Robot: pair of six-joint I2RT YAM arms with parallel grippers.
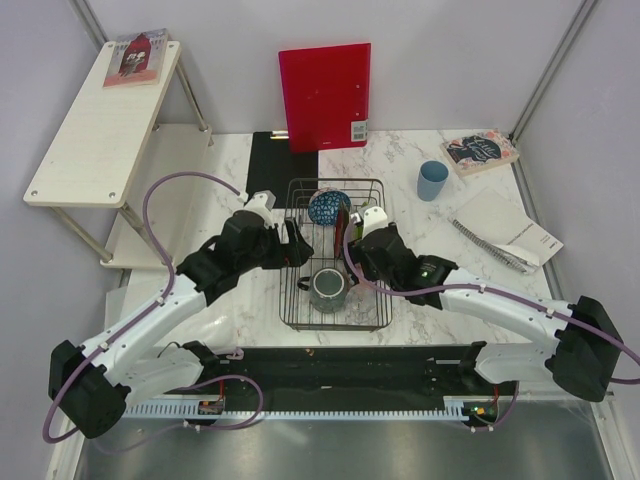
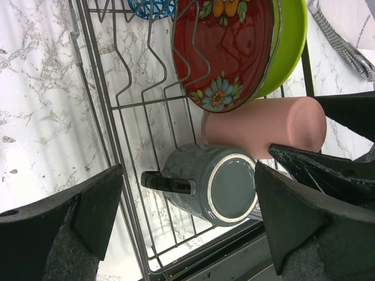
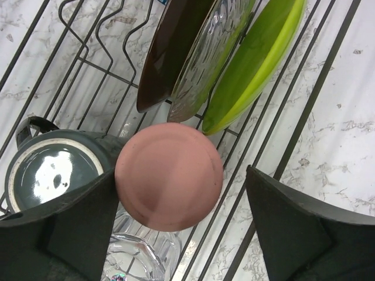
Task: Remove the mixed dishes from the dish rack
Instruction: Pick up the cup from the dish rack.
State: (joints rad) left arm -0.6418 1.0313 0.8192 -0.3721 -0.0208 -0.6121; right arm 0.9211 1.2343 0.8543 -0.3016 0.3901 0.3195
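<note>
The black wire dish rack (image 1: 335,327) stands mid-table. In it are a blue patterned bowl (image 1: 329,207), a dark grey mug (image 2: 217,184) base up, and a pink cup (image 3: 169,175) base up. A clear glass (image 3: 137,252) sits beside the cup. A dark red plate (image 3: 170,52), a clear glass plate (image 3: 208,58) and a lime-green dish (image 3: 258,58) stand on edge. My right gripper (image 3: 181,216) is open around the pink cup, the left finger near it, the right one apart. My left gripper (image 2: 187,216) hangs open over the rack's left edge. A light blue cup (image 1: 432,180) stands on the table, right of the rack.
A red folder (image 1: 324,95) leans on the back wall above a black mat (image 1: 272,165). A book (image 1: 480,150) and a spiral notebook (image 1: 505,230) lie at the right. A white shelf (image 1: 100,120) stands at the far left.
</note>
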